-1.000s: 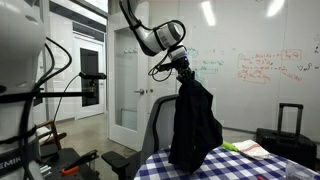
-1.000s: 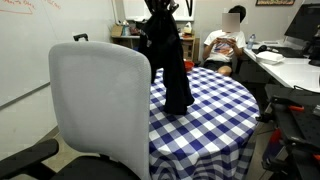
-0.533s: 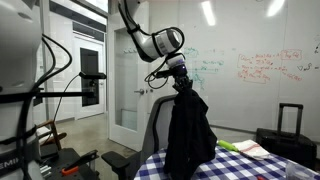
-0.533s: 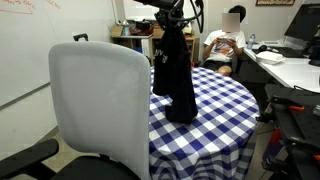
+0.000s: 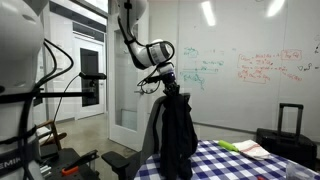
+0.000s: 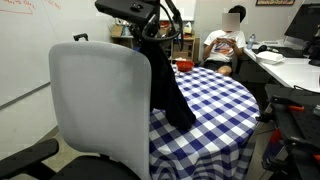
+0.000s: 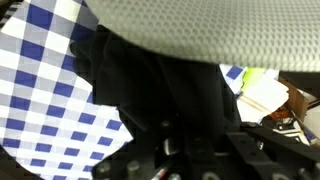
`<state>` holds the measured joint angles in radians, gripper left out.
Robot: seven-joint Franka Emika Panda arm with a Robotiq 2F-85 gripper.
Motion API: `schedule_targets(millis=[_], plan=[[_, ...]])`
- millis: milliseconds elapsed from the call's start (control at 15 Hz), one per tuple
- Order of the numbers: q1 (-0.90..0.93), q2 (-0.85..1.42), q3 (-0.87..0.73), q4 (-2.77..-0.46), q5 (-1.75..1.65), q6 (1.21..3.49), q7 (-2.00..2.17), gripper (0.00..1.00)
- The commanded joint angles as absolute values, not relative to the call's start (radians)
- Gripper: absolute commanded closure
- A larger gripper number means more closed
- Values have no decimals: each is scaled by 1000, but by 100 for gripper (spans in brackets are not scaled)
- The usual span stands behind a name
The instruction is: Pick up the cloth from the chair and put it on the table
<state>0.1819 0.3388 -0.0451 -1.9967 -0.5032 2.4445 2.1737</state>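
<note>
Black cloth (image 5: 178,135) is up in the air right now, dangling in one long limp drape from the gripper (image 5: 168,88), so the jaws are clearly pinched together on its top end. It hangs just beside the curved back of the grey office chair (image 5: 152,130), between the chair and the round table with the blue-and-white checked cover (image 5: 245,165). In an exterior view from behind the chair (image 6: 95,105), the cloth (image 6: 168,85) slants down past the backrest and its bottom end sits over the near edge of the table (image 6: 215,110); honestly can't tell if it's actually touching the cover or just hovering. Wrist view is pretty blurry, but you get the cloth (image 7: 150,85) bunched dark in the middle, the chair's mesh back (image 7: 200,30) across the top and the checked cover (image 7: 45,85) off to one side. A yellow-green object and a white towel with red stripes lie farther along the table.
</note>
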Motion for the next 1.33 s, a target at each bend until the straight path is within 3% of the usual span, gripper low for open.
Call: schedule_targets(millis=[0,800,1267], plan=[[190,448,-57,-1901,-475,2447,2148,99],[164,189,-150,-2318,-434,2704,2301,99],[83,59,-227,-2517,-522,2742,2481,99]])
